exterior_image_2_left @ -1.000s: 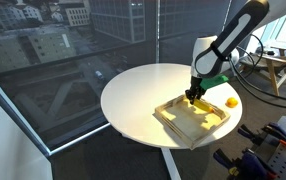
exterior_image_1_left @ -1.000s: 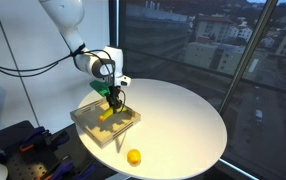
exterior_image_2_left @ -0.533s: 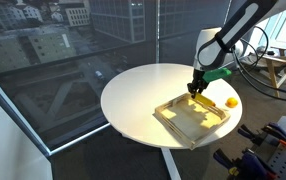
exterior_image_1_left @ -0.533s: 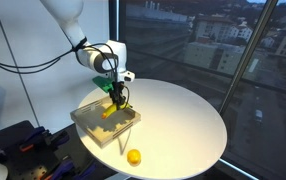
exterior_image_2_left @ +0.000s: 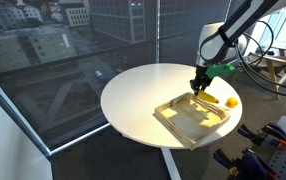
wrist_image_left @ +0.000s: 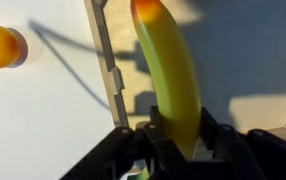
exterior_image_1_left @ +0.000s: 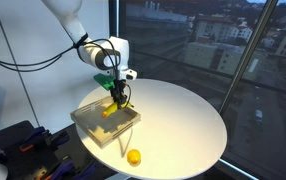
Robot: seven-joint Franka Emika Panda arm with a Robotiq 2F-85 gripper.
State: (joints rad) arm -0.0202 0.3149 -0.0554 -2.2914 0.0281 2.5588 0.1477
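Note:
My gripper (wrist_image_left: 175, 128) is shut on a yellow banana (wrist_image_left: 168, 70), which lies roughly level across the fingers. In both exterior views the banana (exterior_image_1_left: 113, 106) (exterior_image_2_left: 206, 98) is held just above a shallow wooden tray (exterior_image_1_left: 89, 124) (exterior_image_2_left: 173, 120) on the round white table (exterior_image_1_left: 183, 120) (exterior_image_2_left: 133, 95). The gripper (exterior_image_1_left: 116, 94) (exterior_image_2_left: 199, 87) hovers over the tray's far side. In the wrist view the tray's notched wall (wrist_image_left: 107, 60) runs left of the banana.
A small yellow-orange fruit (exterior_image_1_left: 133, 157) (exterior_image_2_left: 231, 101) (wrist_image_left: 0, 46) lies on the table outside the tray, near the table edge. Windows with a city view stand behind the table. Black equipment (exterior_image_1_left: 18, 150) sits on the floor beside it.
The gripper has risen and shifted slightly, lifting the banana up from the tray; its grip has stayed shut.

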